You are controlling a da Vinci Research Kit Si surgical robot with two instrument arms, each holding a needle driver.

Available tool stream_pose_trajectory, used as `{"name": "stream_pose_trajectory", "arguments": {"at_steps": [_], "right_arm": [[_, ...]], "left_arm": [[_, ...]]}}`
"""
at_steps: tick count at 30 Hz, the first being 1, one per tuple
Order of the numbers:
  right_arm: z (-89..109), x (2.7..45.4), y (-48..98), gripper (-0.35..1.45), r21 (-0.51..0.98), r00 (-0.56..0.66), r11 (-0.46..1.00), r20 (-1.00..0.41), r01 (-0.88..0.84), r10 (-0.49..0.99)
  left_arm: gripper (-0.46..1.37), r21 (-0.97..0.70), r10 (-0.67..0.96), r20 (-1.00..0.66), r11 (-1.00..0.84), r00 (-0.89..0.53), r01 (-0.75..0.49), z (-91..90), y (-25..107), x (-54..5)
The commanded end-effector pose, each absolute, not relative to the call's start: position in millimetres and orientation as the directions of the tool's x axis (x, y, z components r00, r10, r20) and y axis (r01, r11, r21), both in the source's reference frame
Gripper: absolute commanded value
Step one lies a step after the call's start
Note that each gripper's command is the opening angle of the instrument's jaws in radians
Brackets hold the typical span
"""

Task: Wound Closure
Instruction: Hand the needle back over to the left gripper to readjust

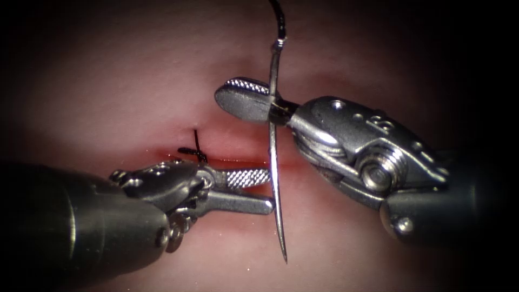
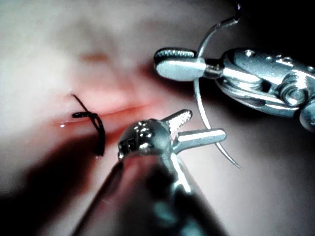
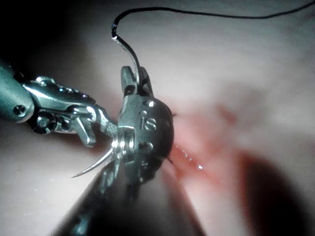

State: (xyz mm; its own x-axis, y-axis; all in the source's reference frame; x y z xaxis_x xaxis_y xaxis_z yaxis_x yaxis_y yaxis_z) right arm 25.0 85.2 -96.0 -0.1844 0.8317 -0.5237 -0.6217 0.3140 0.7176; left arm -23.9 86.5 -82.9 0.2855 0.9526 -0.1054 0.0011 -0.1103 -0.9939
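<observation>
One curved steel needle is held clear above the tissue, clamped in the right tool about a third along from its swaged end; its point hangs free below the cut. The left tool is seen with its serrated fingers apart, empty, just beside the needle. One black thread trails upward. One knotted stitch sits at the cut's left end.

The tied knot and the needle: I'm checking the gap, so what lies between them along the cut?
In the endoscope view, the left claw, open and holding nothing, lies between the knot and the needle, which the right claw holds above the tissue.
</observation>
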Motion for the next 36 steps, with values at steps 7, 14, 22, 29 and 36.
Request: {"name": "stream_pose_trajectory", "arguments": {"at_steps": [7,14,22,29,36], "right_arm": [[-95.9,25.4,84.7,-0.35,0.711,-0.189,0.311,-0.53,-0.631,0.827],[-96.1,25.9,84.4,-0.35,0.709,-0.192,0.307,-0.53,-0.635,0.826],[-96.1,25.9,84.3,-0.35,0.703,-0.193,0.303,-0.531,-0.643,0.825],[-96.2,25.9,84.2,-0.35,0.701,-0.194,0.3,-0.532,-0.647,0.824],[-96.1,26.0,84.3,-0.35,0.698,-0.191,0.304,-0.536,-0.649,0.822]], "left_arm": [[0.71,-0.995,0.946,-0.102,-0.104,0.307,-0.01,-83.1,86.8,-23.9],[0.68,-0.994,0.942,-0.104,-0.103,0.32,-0.022,-83.0,86.9,-24.2],[0.5,-0.994,0.94,-0.106,-0.103,0.324,-0.026,-83.0,86.8,-24.2],[-0.03,-0.994,0.938,-0.107,-0.102,0.33,-0.032,-83.1,86.8,-24.2],[-0.35,-0.991,0.942,0.118,0.129,0.314,-0.015,-83.3,86.6,-24.1]]}}
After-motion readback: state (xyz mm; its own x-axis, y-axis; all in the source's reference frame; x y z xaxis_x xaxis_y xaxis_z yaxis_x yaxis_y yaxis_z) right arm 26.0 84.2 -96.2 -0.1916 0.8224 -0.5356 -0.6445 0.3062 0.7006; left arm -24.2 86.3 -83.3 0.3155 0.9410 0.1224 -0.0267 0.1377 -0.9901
